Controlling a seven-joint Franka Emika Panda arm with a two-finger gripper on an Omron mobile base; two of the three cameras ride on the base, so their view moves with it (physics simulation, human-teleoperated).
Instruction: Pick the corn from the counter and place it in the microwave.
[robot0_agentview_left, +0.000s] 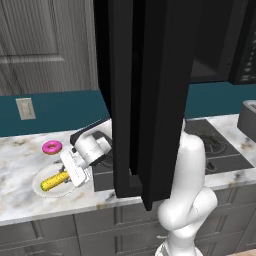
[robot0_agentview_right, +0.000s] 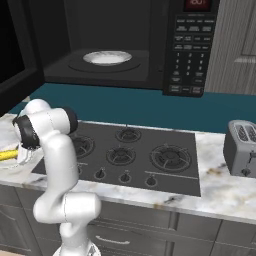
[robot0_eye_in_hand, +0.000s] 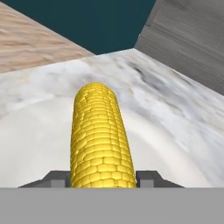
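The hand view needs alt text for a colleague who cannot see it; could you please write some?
A yellow corn cob runs away from the camera between the gripper's two dark fingertips, lying on a white plate. Behind the plate are the white marble counter and a teal wall.

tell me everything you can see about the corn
The corn is a small yellow cob with tight rows of bumpy kernels and a rounded tip. It lies on its side on a white plate on the marble counter. The end effector has a fingertip against each side of it.
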